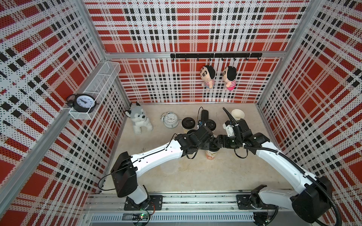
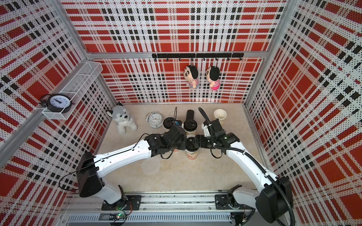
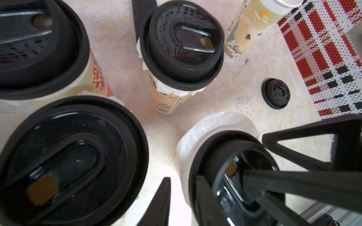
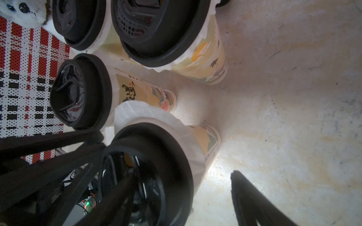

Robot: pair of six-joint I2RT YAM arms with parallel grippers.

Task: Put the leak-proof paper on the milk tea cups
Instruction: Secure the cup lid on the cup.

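A milk tea cup [image 1: 211, 155] [image 4: 209, 140] stands mid-table, with leak-proof paper [image 3: 215, 121] [image 4: 141, 111] draped over its mouth and a black lid [image 2: 191, 143] [image 3: 205, 152] on top. My left gripper [image 3: 184, 179] [image 2: 185, 144] is closing on that lid's rim, one finger on the lid and one outside. From the other side my right gripper [image 4: 184, 174] [image 2: 196, 142] stands open across the same rim, its outer finger clear of the cup. Three other lidded cups [image 3: 182, 43] crowd close. One uncovered cup [image 1: 237, 114] stands at the back right. A faint round sheet [image 1: 169, 166] lies on the table.
A loose black lid [image 3: 275, 93] lies near the right wall. At the back stand a black cylinder [image 1: 204, 114] and a white alarm clock [image 1: 171, 119], with a husky plush [image 1: 139, 120] in the left corner. Plaid walls close in three sides.
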